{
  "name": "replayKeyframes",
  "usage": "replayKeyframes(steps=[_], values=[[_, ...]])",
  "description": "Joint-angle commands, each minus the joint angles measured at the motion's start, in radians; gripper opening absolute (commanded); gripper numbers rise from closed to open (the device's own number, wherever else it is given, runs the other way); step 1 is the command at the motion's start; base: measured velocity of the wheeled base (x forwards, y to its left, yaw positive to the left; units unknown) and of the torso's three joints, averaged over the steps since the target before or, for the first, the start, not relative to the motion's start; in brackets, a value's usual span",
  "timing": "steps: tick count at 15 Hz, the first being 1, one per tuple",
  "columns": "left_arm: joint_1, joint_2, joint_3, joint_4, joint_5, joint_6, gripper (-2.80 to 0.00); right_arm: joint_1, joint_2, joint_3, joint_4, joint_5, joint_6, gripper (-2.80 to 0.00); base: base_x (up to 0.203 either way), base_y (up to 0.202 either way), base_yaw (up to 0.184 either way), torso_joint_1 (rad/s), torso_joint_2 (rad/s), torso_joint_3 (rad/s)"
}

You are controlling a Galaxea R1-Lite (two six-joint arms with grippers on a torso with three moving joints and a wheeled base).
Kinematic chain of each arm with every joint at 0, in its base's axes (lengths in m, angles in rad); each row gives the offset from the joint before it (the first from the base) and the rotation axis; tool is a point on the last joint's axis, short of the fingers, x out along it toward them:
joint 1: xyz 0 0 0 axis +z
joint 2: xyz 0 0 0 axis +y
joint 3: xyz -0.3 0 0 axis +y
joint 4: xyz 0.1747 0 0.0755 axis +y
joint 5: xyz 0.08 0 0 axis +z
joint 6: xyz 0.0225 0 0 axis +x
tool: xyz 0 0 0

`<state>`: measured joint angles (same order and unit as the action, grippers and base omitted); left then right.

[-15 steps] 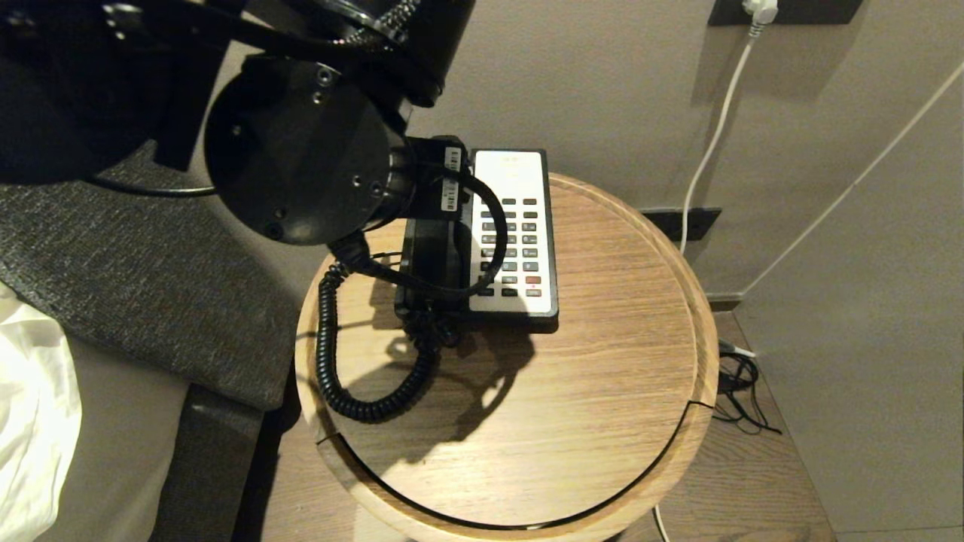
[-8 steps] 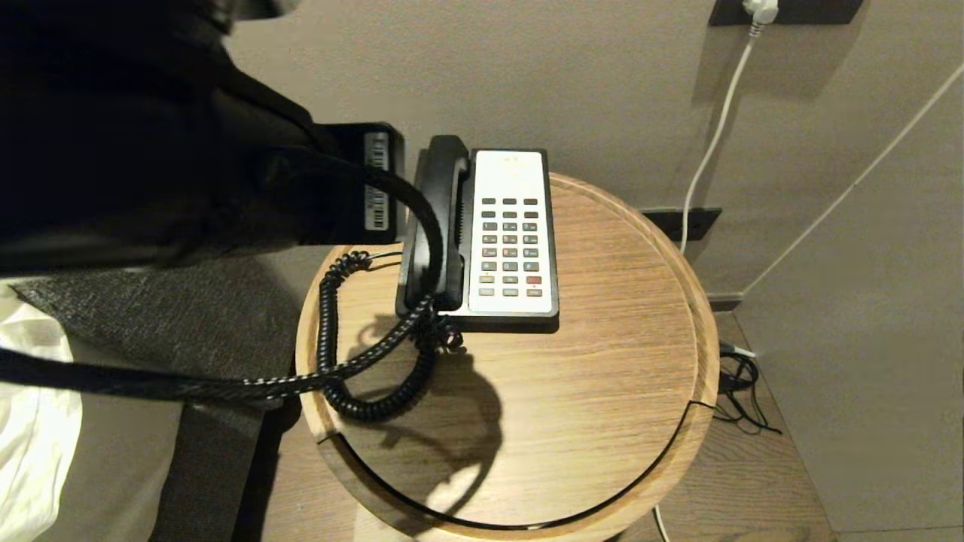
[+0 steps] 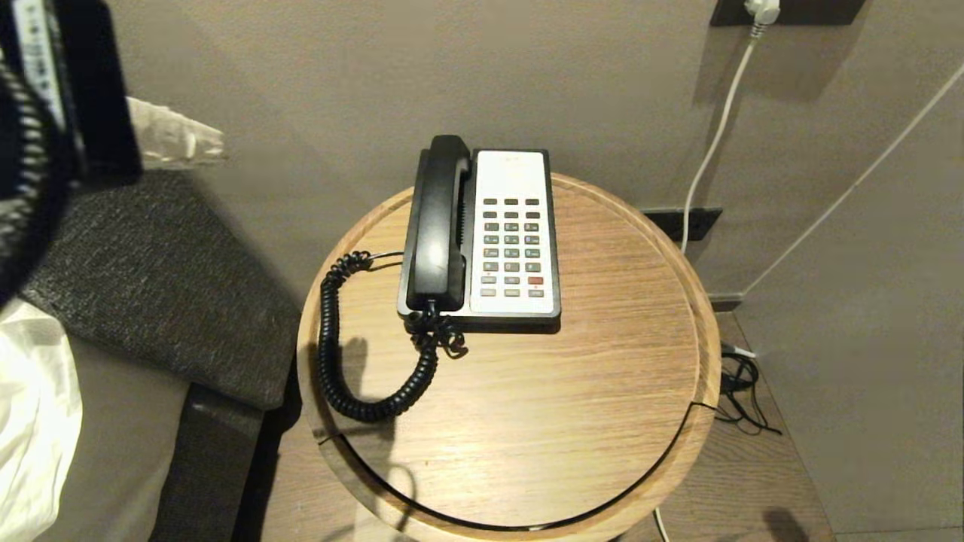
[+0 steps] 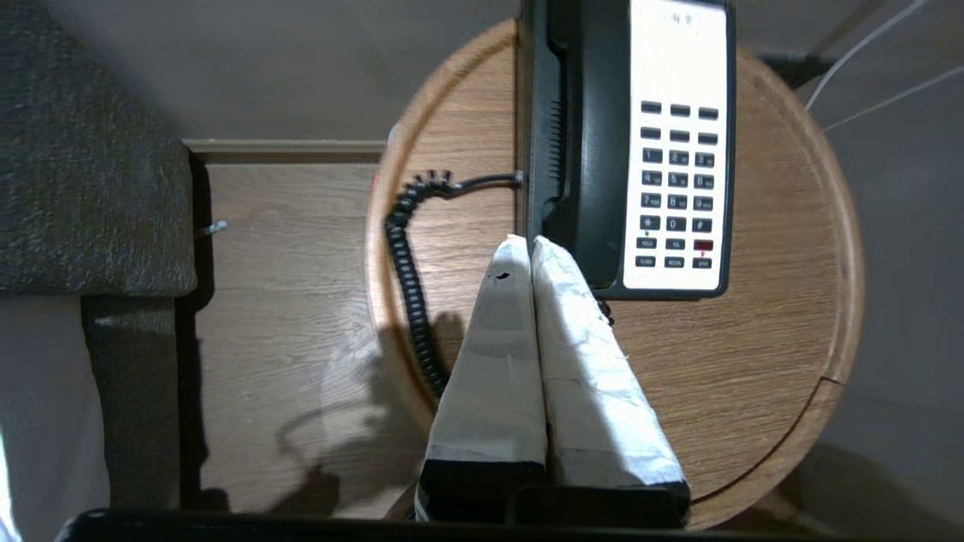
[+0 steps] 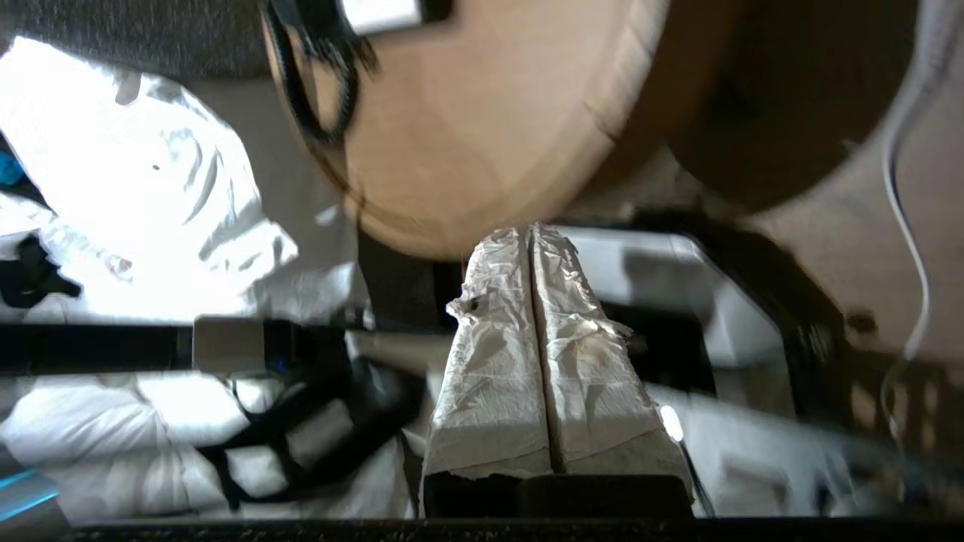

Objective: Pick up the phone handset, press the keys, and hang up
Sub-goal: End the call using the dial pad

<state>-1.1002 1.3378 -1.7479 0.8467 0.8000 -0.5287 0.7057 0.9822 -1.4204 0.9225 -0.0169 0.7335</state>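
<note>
Phone handset (image 3: 439,226) lies in the cradle of the phone base (image 3: 512,233), on the round table (image 3: 527,421). Likely rigid, light, smooth plastic; best gripped mid-shaft, with the coiled cord (image 3: 339,354) dragging. Left claw (image 4: 531,245) pressed together, empty, above the table. Right claw (image 5: 527,233) also closed, empty, off the table's edge.

We see a round wooden table (image 3: 527,421) with a raised rim, standing close to a beige wall (image 3: 316,90); on it sits a black-and-white phone base (image 3: 514,233) with rows of dark keys and one red key; to the left of the table we find a grey woven cushion (image 3: 151,293) and white bedding (image 3: 34,421); a white cable (image 3: 715,128) hangs down the wall from a plug (image 3: 761,10); thin black wires (image 3: 742,391) lie on the wooden floor (image 3: 761,482) beside the table.
</note>
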Motion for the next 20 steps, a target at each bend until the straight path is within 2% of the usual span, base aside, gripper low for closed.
replayKeyframes(steps=[1,4,9,15,20], values=[[0.001,-0.085,0.016,0.003,0.004,-0.005,-2.8,0.012,0.27,-0.097,-0.059,0.004,-0.025,-2.8,0.0,0.0,0.0,0.0,0.0,0.0],[0.002,-0.118,0.016,0.008,0.004,-0.005,-2.8,0.037,0.486,-0.26,-0.11,0.007,-0.074,-2.8,0.0,0.0,0.0,0.0,0.0,0.0],[0.006,-0.144,0.016,0.002,0.004,-0.005,-2.8,0.07,0.74,-0.454,-0.139,0.002,-0.095,-2.8,0.0,0.0,0.0,0.0,0.0,0.0],[0.011,-0.192,0.055,-0.003,0.004,-0.007,-2.8,0.136,0.791,-0.461,-0.136,0.0,-0.089,-2.8,0.0,0.0,0.0,0.0,0.0,0.0],[0.026,-0.212,0.077,-0.008,0.004,-0.007,-2.8,0.145,0.845,-0.461,-0.144,-0.034,-0.088,-2.8,0.0,0.0,0.0,0.0,0.0,0.0]])
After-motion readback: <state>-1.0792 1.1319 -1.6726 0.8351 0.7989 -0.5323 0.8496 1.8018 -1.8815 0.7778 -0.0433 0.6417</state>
